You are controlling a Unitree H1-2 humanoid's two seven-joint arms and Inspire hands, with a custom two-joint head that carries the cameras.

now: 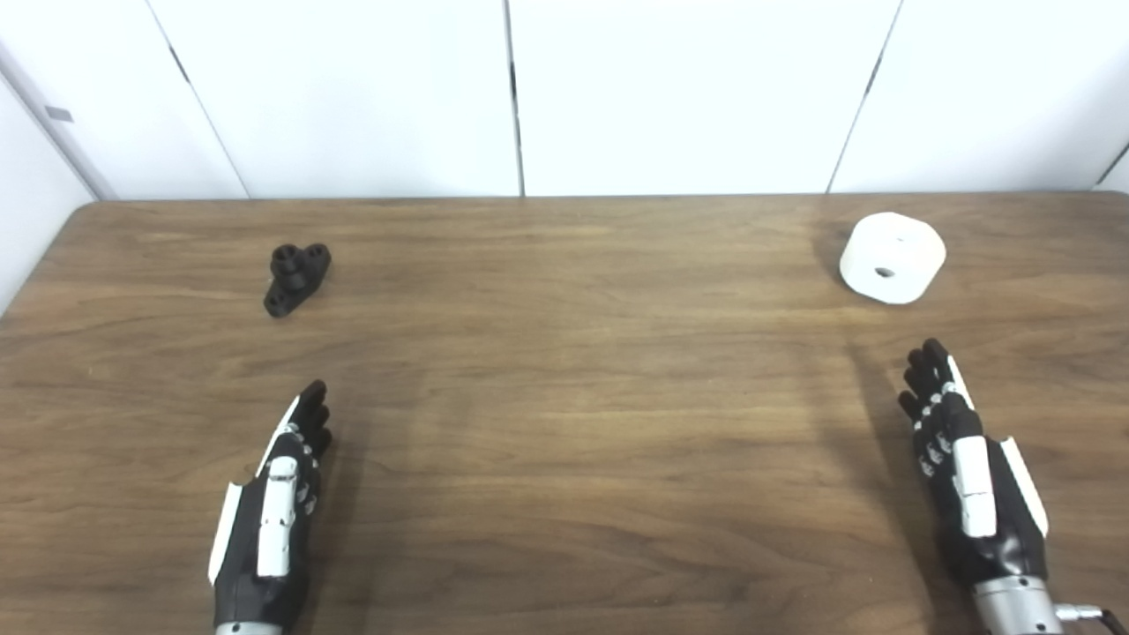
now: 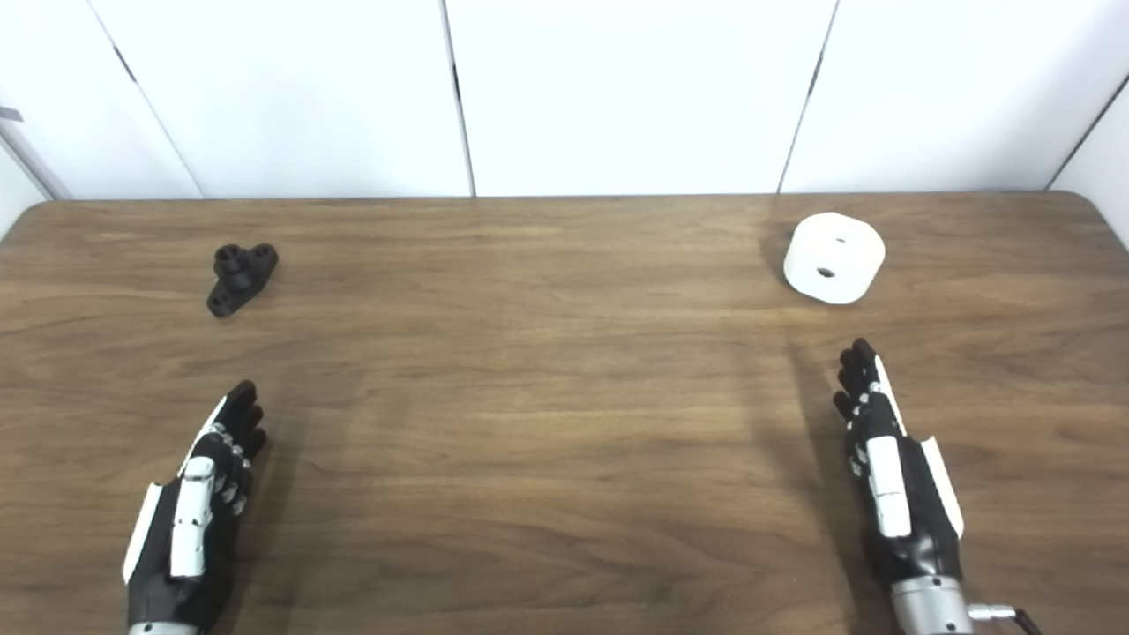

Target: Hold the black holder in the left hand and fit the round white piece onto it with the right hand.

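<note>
From my remote station I see a wooden table (image 1: pixel 564 423) with a dark brown grain, filling most of both head-camera views, and white wall panels (image 1: pixel 688 88) with thin dark seams standing behind its far edge. The black holder (image 1: pixel 296 277) lies on the far left part of the table, a small dark piece with round sockets at its ends, set at a slant and touching nothing else. The round white piece (image 1: pixel 893 257) sits on the far right part of the table, a short thick cylinder tipped so that one flat face looks toward me; that face has a small dark hole in it. The two parts are well apart, at opposite sides of the tabletop. My left hand (image 1: pixel 275 511) comes in from the bottom left, black with white plates, its fingers stretched forward and lying close side by side, holding nothing; it is nearer to me than the black holder and clear of it. My right hand (image 1: pixel 968 467) comes in from the bottom right in the same flat pose, fingers extended and empty, pointing toward the round white piece but short of it, with bare wood between them. Soft shadows fall on the table beside each hand.
</note>
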